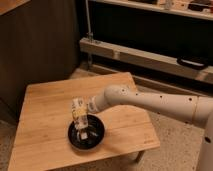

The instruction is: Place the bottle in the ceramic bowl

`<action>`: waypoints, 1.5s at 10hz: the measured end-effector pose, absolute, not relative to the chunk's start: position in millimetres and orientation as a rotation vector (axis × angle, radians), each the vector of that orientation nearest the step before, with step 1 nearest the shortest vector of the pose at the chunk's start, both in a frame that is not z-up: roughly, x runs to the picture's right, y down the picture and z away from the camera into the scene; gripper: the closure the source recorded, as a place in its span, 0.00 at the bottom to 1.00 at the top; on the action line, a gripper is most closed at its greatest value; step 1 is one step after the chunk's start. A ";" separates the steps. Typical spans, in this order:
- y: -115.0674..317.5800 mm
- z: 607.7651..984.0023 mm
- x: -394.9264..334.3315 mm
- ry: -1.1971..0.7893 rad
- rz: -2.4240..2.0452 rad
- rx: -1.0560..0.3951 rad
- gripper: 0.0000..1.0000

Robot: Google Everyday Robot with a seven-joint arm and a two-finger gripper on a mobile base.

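Observation:
The black ceramic bowl point(86, 135) sits on the wooden table point(45, 105), near its front middle. My gripper point(78, 111) hangs right over the bowl's back left rim, at the end of the white arm point(150, 102) that reaches in from the right. It is shut on the small clear bottle point(82, 123), which points down into the bowl. The bottle's lower end is at or just above the bowl's shiny inside, where a pale spot shows. I cannot tell whether it touches the bowl.
The table's front edge point(85, 160) runs close below the bowl. A dark wooden wall point(35, 45) stands behind the table at the left. A low shelf ledge point(150, 57) and dark cabinet lie behind at the right. Speckled floor lies around the table.

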State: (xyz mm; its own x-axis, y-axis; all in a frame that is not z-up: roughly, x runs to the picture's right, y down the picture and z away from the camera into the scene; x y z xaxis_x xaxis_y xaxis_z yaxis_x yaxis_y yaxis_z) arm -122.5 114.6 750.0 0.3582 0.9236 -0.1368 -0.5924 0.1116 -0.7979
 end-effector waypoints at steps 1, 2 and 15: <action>115.8 751.3 -118.3 -0.468 1.154 -0.934 0.87; 116.8 751.2 -119.5 -0.484 1.132 -0.958 0.77; 129.8 730.3 -135.3 -0.575 0.957 -1.026 0.20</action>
State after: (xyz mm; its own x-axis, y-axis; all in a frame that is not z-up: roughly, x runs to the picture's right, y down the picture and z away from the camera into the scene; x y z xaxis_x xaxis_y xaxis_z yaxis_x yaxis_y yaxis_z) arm -135.3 129.8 730.3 0.4878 0.8726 -0.0252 -0.3878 0.1907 -0.9018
